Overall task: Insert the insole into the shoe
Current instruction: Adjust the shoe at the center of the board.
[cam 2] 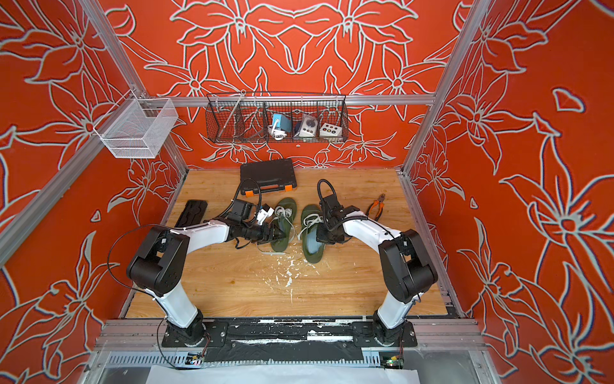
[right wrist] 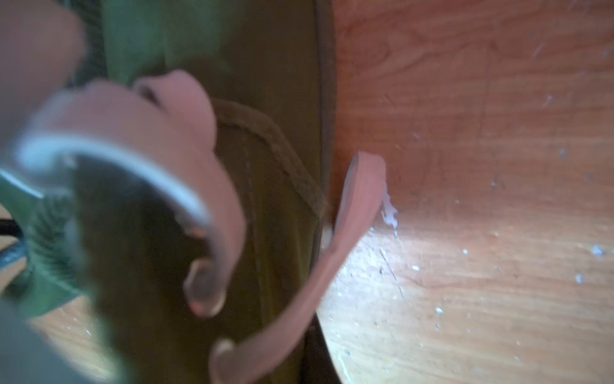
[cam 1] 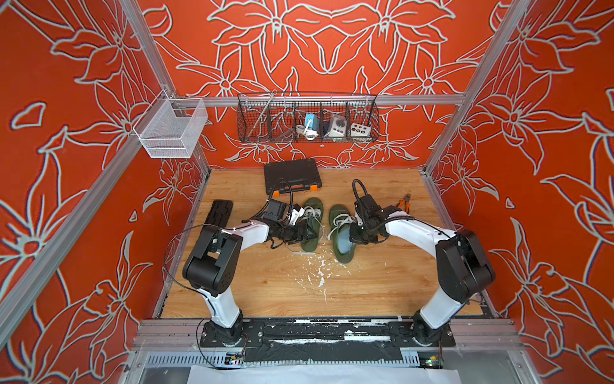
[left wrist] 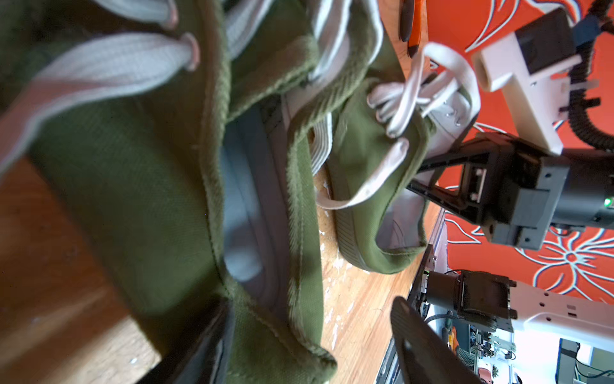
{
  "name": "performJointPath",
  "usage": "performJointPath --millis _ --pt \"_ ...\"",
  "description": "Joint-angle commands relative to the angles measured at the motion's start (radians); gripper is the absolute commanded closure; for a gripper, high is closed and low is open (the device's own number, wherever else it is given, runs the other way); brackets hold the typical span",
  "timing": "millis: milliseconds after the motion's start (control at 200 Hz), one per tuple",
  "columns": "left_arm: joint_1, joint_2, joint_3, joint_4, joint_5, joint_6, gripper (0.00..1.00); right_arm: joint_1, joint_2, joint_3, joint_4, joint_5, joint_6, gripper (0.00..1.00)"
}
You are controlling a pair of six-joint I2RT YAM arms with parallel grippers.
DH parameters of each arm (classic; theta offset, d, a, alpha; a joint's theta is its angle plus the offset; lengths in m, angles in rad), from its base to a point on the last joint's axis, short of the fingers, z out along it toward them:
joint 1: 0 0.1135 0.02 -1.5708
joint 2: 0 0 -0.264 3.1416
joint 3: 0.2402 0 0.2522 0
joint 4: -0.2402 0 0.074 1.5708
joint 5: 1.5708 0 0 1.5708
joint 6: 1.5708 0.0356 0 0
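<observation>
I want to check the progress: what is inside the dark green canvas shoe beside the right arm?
A flat grey insole shows in the heel opening of this dark green canvas shoe. Its front part is covered by the white laces and the right gripper.

Left tool (cam 1: 309,234) spread wide; right tool (cam 1: 353,233) pinched shut (arms angled inward).

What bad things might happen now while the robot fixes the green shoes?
The loose laces lie right by the right tool, so they might snag on it. The grey insole in the right shoe may bunch up if pushed hard. Nothing else holds that shoe, since the left tool is at the left shoe, so it could slide.
</observation>
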Motion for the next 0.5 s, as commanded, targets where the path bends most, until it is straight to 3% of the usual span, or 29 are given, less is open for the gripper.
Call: performJointPath --millis 0,280,495 --pt "0.001 -0.002 -0.003 -0.009 -0.006 -0.018 0.25 -0.001 0.050 0.067 0.093 -0.036 0.046 1.00" --pt "-0.002 0.006 0.006 0.015 0.009 -0.042 0.25 0.025 0.153 0.184 -0.005 -0.054 -0.051 1.00" --pt "-0.016 0.023 0.024 0.051 0.041 -0.073 0.25 0.034 0.140 0.131 0.072 -0.120 -0.019 1.00"
